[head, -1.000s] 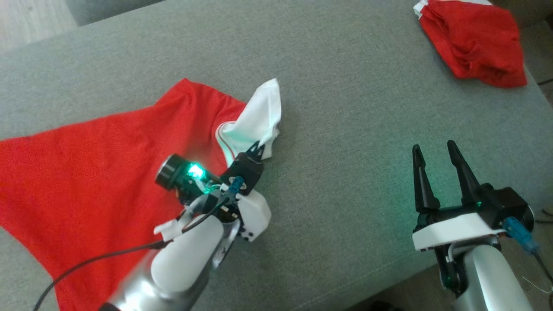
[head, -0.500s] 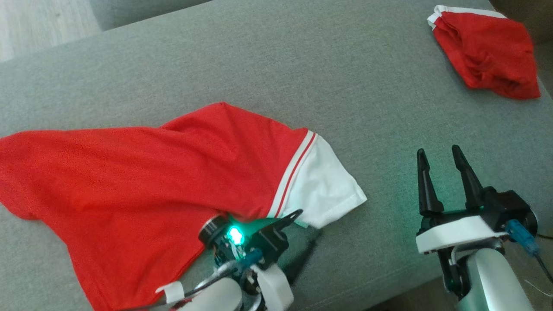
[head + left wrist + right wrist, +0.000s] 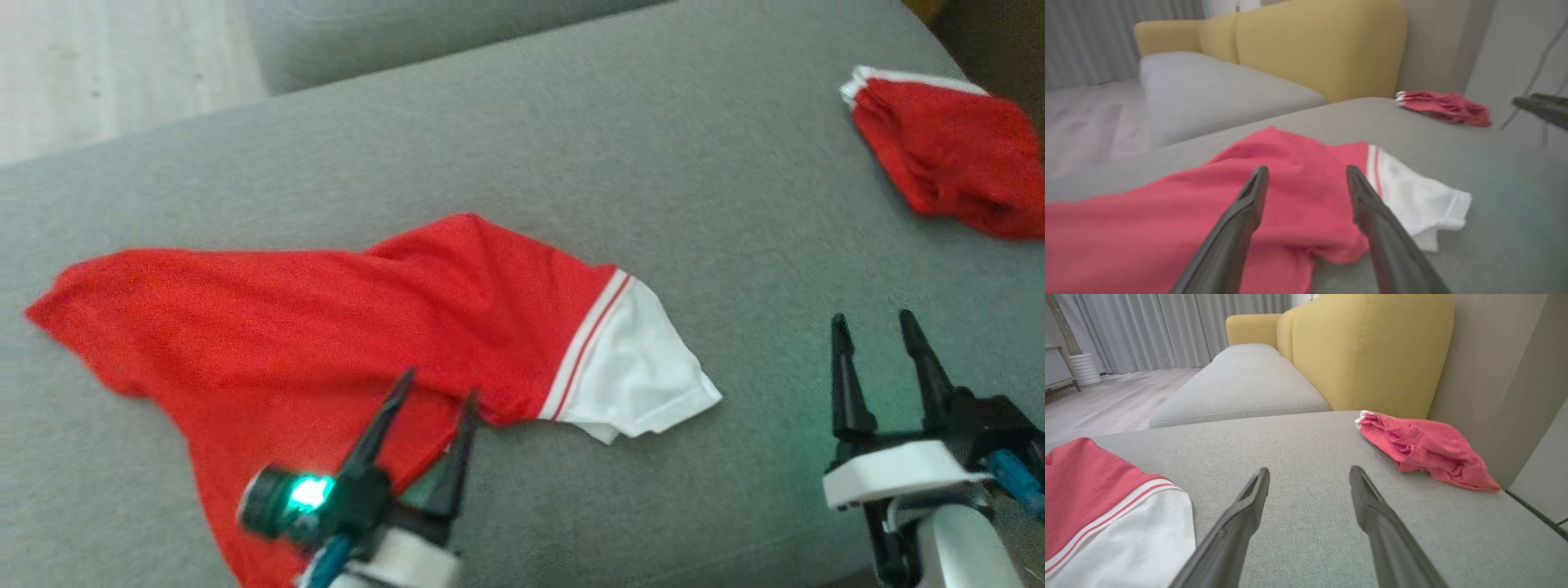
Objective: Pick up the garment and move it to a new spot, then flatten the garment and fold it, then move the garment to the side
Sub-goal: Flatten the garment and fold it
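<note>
Grey cushion (image 3: 522, 147) now bears the released garment (image 3: 326, 318); left hand (image 3: 438, 385) gapes above it, right hand (image 3: 870, 318) spread too.

A home living room, it seems: a mustard-yellow sofa (image 3: 1372, 351) with grey seat cushions (image 3: 1241, 388), long pale curtains (image 3: 1167, 326), light wood flooring (image 3: 1106, 404), and clothing lying about.

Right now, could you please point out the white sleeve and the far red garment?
white sleeve (image 3: 641, 367): head view, middle of its white panel.
far red garment (image 3: 955, 151): head view, its crumpled centre.
</note>
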Motion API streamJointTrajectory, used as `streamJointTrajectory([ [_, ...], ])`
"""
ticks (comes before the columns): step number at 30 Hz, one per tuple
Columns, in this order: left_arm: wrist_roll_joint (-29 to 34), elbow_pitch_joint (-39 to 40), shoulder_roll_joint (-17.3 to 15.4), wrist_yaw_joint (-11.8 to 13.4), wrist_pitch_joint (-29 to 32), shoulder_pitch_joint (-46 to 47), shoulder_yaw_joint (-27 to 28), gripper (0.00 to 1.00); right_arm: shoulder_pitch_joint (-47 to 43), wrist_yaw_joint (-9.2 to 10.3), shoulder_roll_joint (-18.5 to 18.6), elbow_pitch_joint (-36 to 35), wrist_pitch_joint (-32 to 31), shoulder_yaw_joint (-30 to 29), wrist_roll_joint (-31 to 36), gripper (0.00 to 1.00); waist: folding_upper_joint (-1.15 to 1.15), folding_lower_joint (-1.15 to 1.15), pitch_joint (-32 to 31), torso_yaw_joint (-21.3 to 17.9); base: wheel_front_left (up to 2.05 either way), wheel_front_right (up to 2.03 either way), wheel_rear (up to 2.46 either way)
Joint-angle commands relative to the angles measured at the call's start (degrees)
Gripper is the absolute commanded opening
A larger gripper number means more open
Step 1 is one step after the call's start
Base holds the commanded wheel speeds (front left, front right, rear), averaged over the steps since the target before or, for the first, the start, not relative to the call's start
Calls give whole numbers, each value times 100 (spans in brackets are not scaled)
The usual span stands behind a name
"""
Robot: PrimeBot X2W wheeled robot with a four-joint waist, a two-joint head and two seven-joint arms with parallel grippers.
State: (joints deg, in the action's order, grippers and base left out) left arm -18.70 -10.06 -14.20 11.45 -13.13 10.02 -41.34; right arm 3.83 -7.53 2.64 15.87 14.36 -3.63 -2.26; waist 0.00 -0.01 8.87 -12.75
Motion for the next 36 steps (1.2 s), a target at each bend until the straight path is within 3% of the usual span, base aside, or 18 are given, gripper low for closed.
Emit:
streamJointTrajectory([
  [1, -8, 240, -108, 130, -89, -42, 295, 100, 60, 4, 65, -225, 63, 75, 50, 100, 0, 1, -197, 216, 0, 0, 0],
  [5, -53, 402, -257, 598, -177, -585, 901, 100, -60, 4, 186, -280, 63, -114, 131, 100, 0, 1, -393, 565, 0, 0, 0],
  [9, 16, 574, -231, 712, -184, -1091, 1504, 100, -165, 4, 259, -243, 63, -146, 204, 100, 0, 1, -564, 884, 0, 0, 0],
  [15, 158, 487, -22, 394, -185, -1607, 2242, 100, -308, 4, 230, -35, 63, -141, 253, 100, 0, 1, -739, 1254, 0, 0, 0],
  [19, 373, 411, 264, 37, -186, -1826, 2809, 100, -464, 4, 160, 245, 63, -48, 301, 100, 0, 1, -868, 1420, 0, 0, 0],
  [28, 796, 332, 648, -536, -186, -1943, 3481, 100, -542, 4, 47, 411, 63, 90, 249, 100, 0, 1, -946, 1400, 0, 0, 0],
  [36, 1090, 198, 837, -841, -186, -1976, 3729, 100, -508, 4, 29, 430, 63, 159, 174, 100, 0, 1, -951, 1279, 0, 0, 0],
])
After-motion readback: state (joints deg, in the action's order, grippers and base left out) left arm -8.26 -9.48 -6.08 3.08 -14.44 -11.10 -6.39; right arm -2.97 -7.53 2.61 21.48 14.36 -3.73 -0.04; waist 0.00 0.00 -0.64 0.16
